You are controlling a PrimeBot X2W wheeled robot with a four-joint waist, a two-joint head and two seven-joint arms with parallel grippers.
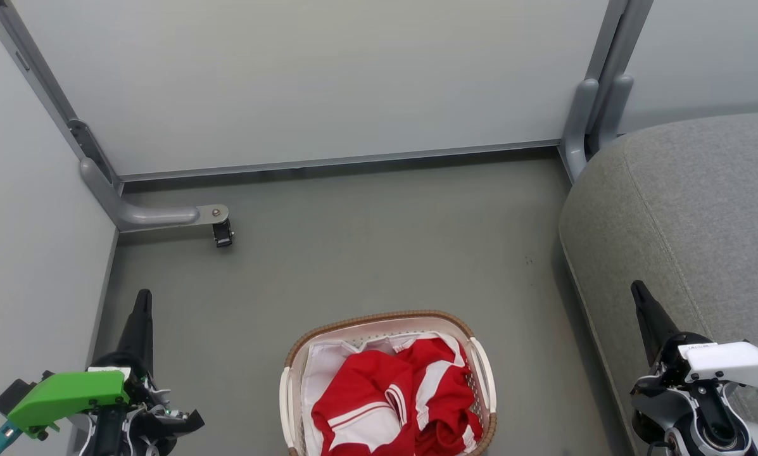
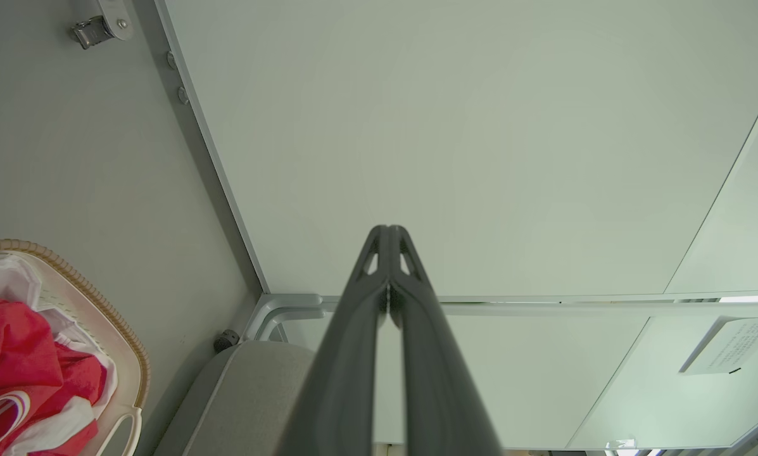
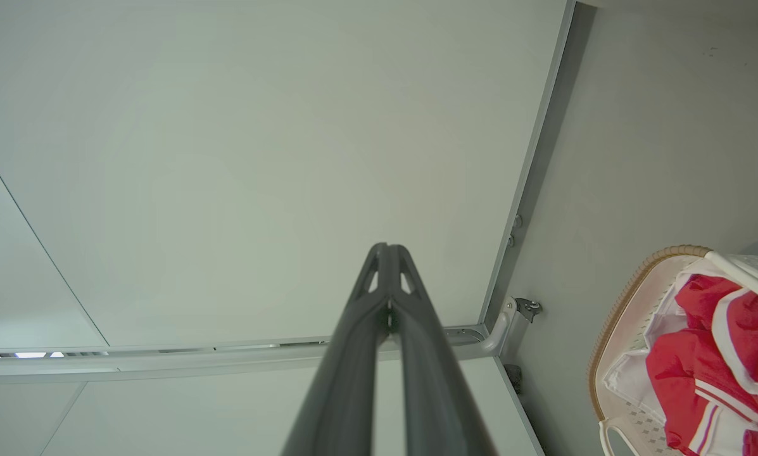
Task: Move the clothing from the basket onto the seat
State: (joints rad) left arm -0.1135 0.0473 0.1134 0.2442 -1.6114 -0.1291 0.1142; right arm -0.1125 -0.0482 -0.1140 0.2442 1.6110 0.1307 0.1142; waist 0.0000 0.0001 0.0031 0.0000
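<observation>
The red clothing (image 1: 394, 399) with white stripes lies bunched in the white basket (image 1: 288, 380), which stands on the grey floor at the bottom centre of the head view. The grey seat (image 1: 689, 202) rises at the right. My left gripper (image 1: 143, 296) is shut and empty at the lower left, well left of the basket. My right gripper (image 1: 638, 290) is shut and empty at the lower right, over the seat's front edge. In the left wrist view the left gripper (image 2: 388, 229) points at a pale panel, the clothing (image 2: 18, 367) in the basket (image 2: 125, 354) at the lower left. The right wrist view has the right gripper (image 3: 388, 247) and the clothing (image 3: 701, 354) at the lower right.
Pale partition panels (image 1: 303, 82) wall in the floor at the back and left. A grey panel foot with a caster (image 1: 221, 233) juts onto the floor at the left. Another grey post (image 1: 581, 126) stands by the seat's back corner. Bare grey floor (image 1: 379, 253) lies ahead of the basket.
</observation>
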